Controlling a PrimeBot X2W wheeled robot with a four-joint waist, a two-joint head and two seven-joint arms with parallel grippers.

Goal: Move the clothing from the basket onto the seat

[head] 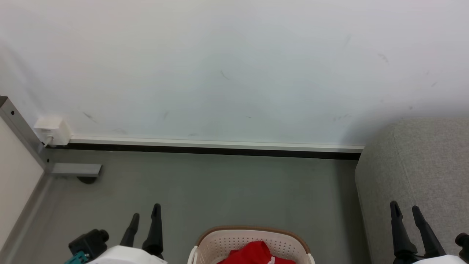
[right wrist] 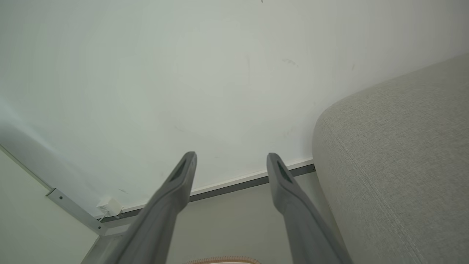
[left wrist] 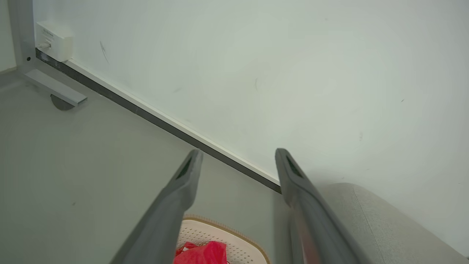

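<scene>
Our left claw (head: 146,215) and right claw (head: 404,209) both stand open with a clear gap, holding nothing. The clothing (head: 254,253) lies bunched in the basket (head: 220,242) on the floor (head: 220,183) between them; the seat (head: 421,165) is just to our right. We judge the red fabric light, soft and floppy, so we would pinch a raised fold at the top of the heap
</scene>
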